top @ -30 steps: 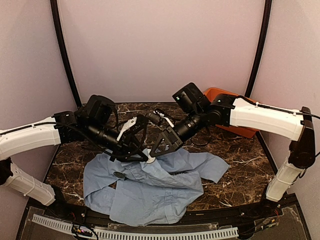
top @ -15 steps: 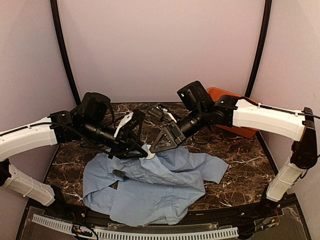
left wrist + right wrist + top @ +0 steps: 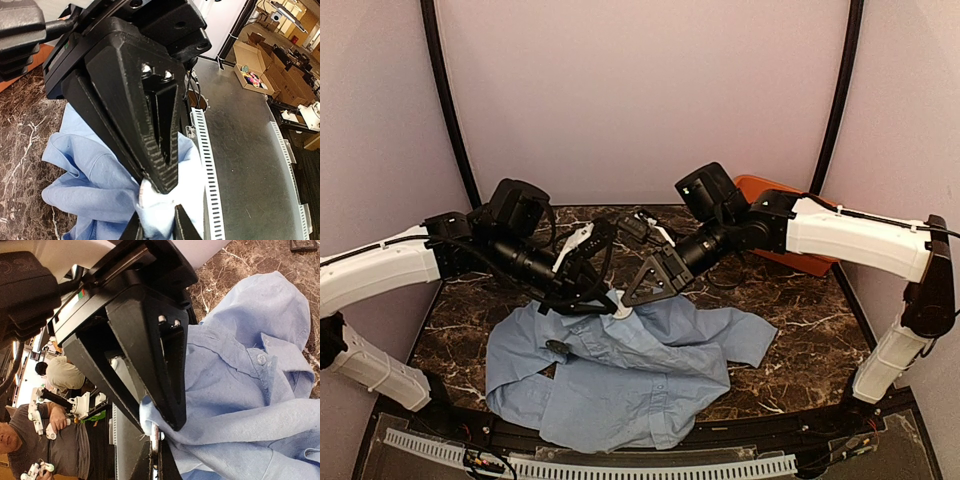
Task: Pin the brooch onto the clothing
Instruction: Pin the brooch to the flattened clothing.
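The small white round brooch (image 3: pixel 558 348) was at the raised far edge of the thin light blue button-up shirt (image 3: pixel 650 385), close to where it had been a second earlier, and my left gripper held it. The change was at the shirt's far edge: the pinched fold (image 3: pixel 156 216) had come up and a little farther back, and my left gripper (image 3: pixel 607 303) had tightened on it. Its fingers were clenched on that cloth from the left. The right gripper (image 3: pixel 632 298), fully clamped, gripped the same fold just beside them. I judged this was the pinning itself, above the dark marble table (image 3: pixel 800 340).
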